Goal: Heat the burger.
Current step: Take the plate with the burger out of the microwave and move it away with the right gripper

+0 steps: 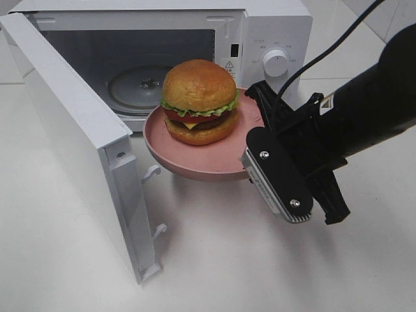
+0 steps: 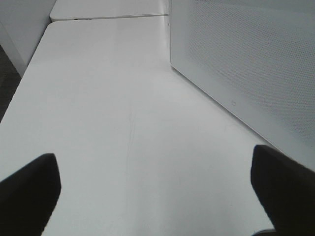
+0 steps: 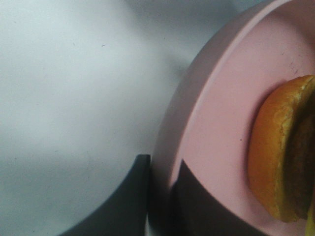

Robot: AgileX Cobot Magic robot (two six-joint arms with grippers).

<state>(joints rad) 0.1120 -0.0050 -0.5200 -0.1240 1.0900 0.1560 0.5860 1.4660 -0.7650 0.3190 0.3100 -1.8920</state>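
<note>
apart from tiny unreadable print on the right gripper, the microwave [image 1: 195, 52] carries the only markings. on its control panel [image 1: 273, 49], beside the open cavity, sits a small white sticker with a warning triangle [image 1: 228, 65] and lines of print too fine to read. above it is a small dark rectangular mark [image 1: 234, 50], unreadable. faint grey characters ring the white dial [image 1: 275, 62], too small and blurred to make out. in the left wrist view a tiny pale mark [image 2: 234, 103] shows near the lower edge of the perforated white panel [image 2: 256, 64]; it cannot be read either. no word, brand or number is legible anywhere
</note>
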